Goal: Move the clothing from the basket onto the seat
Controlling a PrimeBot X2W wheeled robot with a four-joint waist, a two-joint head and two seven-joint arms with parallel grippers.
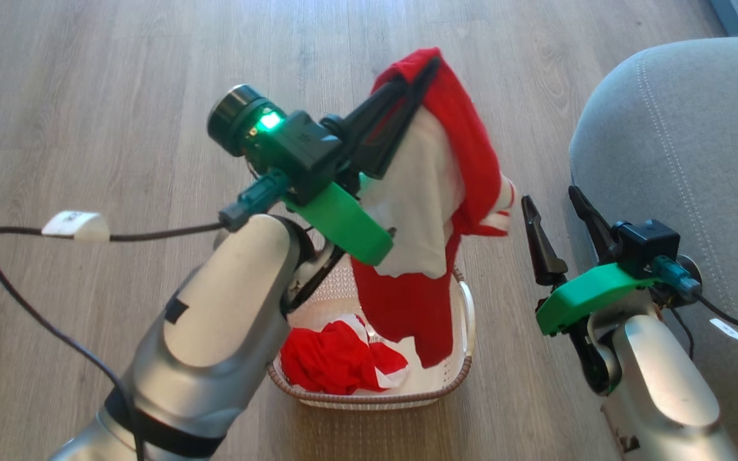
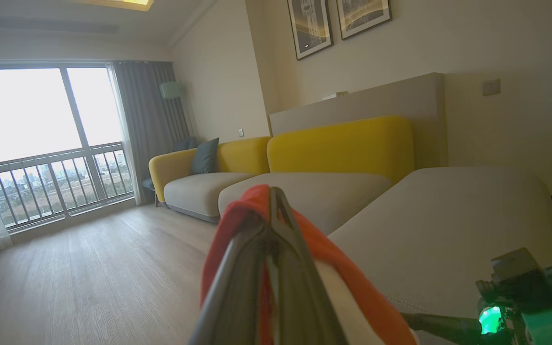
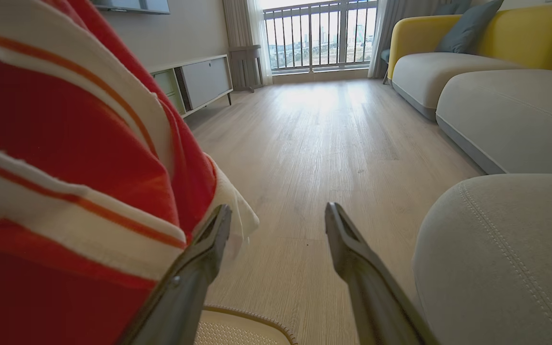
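Clothing (image 1: 407,301) in two lots, each placed against the basket (image 1: 375,402). First lot: one red garment (image 1: 465,128) with a white panel, hoisted high over the basket's far half and hanging in a long drape. Lower hem dipping inside the basket near its right wall; touching the bottom or not, cannot tell. Striped cuff sticking out past the basket's right rim, up in the air. Second lot: a crumpled red-and-white heap (image 1: 334,358) lying on the basket's bottom, toward its near left corner.

Left gripper (image 1: 432,67) raised above the basket's far side, fingers pressed together and pinching the garment's top fold. Red cloth draped over both fingers, the same pinch plain in the left wrist view.

Right gripper (image 1: 549,197) to the right of the basket, about level with its far rim. Fingers spread wide, nothing between them, tips pointing away from the robot. Its left finger just beside the garment's striped cuff in the right wrist view; in contact or not, cannot tell.

Seat (image 1: 683,141), grey with light stitched seams, farther to the right of the basket, beyond the right gripper and apart from the basket. Basket upright on the wooden floor (image 1: 119,96).
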